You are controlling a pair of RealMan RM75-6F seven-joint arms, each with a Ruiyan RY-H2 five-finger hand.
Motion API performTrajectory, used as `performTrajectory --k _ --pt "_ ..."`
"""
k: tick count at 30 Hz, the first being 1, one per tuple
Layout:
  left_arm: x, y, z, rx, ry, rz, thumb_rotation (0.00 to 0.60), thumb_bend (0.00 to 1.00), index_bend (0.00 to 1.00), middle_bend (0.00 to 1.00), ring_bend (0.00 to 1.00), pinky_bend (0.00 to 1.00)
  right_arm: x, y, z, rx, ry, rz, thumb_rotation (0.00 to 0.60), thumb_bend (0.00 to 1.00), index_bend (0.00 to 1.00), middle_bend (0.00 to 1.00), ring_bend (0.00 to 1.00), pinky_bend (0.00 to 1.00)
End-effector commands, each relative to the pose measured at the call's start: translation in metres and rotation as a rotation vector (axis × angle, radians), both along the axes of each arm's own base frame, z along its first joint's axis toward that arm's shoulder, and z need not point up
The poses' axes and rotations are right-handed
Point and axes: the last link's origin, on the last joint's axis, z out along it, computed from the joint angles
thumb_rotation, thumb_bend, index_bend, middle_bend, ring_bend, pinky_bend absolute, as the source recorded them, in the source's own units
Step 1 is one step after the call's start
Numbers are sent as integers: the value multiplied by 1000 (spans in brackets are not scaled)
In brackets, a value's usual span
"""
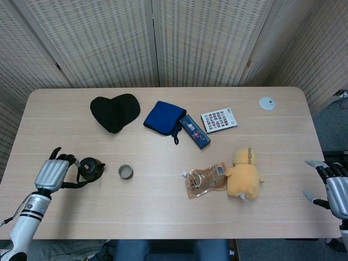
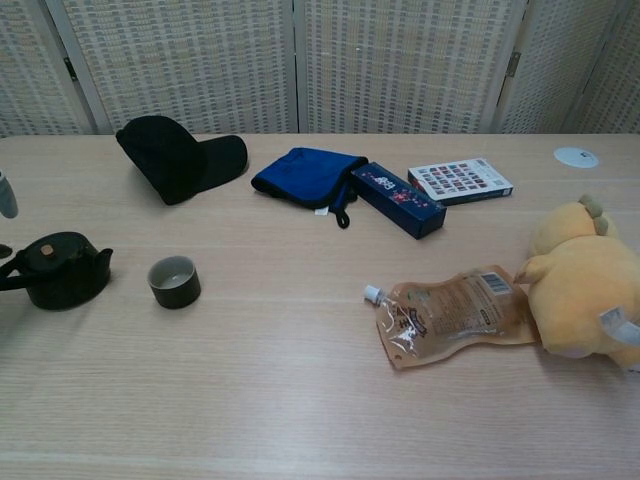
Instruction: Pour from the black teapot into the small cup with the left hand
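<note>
The black teapot (image 1: 91, 169) stands on the table at the front left, its spout toward the small cup (image 1: 125, 172). Its wire handle (image 1: 73, 185) lies folded down to the left. My left hand (image 1: 51, 174) is just left of the pot, fingers apart, nothing gripped; I cannot tell if it touches the handle. In the chest view the teapot (image 2: 60, 270) sits at the left edge beside the empty cup (image 2: 174, 281), and only a sliver of the left hand (image 2: 5, 194) shows. My right hand (image 1: 334, 189) hovers open off the table's right edge.
A black cap (image 1: 115, 111), a blue pouch (image 1: 163, 118), a dark blue box (image 1: 194, 131) and a colour card (image 1: 219, 119) lie across the back. A refill pouch (image 1: 205, 180) and a yellow plush toy (image 1: 243, 173) lie at the front right. A white disc (image 1: 267, 103) sits far right.
</note>
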Motion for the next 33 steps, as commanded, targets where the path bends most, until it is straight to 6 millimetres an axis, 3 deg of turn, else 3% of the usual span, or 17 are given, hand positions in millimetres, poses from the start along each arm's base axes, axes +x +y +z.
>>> performTrajectory --k 1,18,33 --pt "0 -1 -3 -8 7 -6 584 57 250 259 225 0 0 0 0 1 1 -1 600 109 237 286 229 264" --pt "10 3 -27 -77 -10 -20 538 57 218 238 221 0 5 -5 16 -90 21 18 600 108 237 286 229 264" --pt "-1 19 -38 -90 21 22 543 57 175 225 220 0 5 -3 16 -90 20 8 600 108 237 286 229 264"
